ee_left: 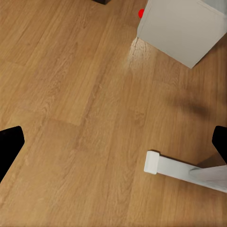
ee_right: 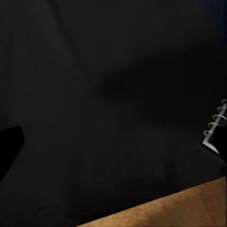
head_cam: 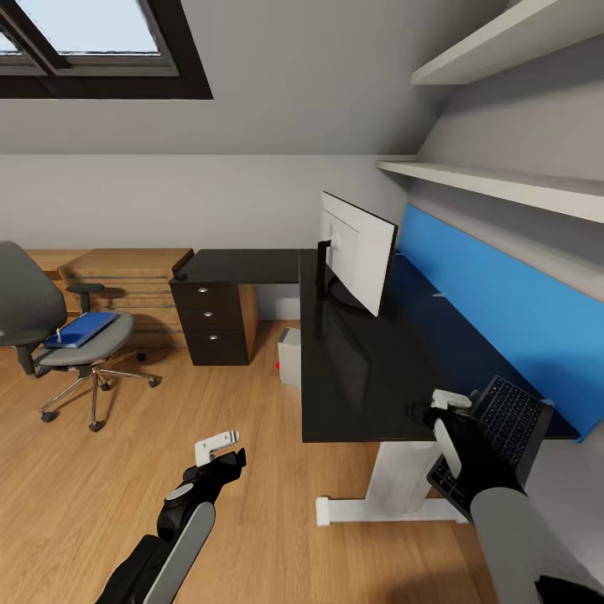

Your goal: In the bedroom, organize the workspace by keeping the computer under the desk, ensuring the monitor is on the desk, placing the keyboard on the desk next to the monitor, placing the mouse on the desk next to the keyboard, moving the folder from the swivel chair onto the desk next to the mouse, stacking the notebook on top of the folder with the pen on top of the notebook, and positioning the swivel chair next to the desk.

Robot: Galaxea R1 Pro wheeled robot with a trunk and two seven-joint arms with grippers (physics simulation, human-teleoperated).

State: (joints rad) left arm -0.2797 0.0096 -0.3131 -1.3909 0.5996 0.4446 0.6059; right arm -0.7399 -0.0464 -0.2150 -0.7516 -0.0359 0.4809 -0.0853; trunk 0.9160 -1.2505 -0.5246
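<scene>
Folder, blue, lay on the seat of the swivel chair at the far left, well apart from the desk, with something small and dark on top that was too small to name. The left gripper hung over bare wooden floor with its fingers spread wide and nothing between them; its wrist view looked down on the pale computer by the desk leg. Further right, the computer stood under the desk edge, and the monitor stood on the desktop. At the right, the keyboard tilted against the right gripper over the desk's near corner; it was not held, as those fingers were wide open with nothing between them. A spiral-bound notebook edged into the right wrist view. The keyboard still needed placing flat beside the monitor.
</scene>
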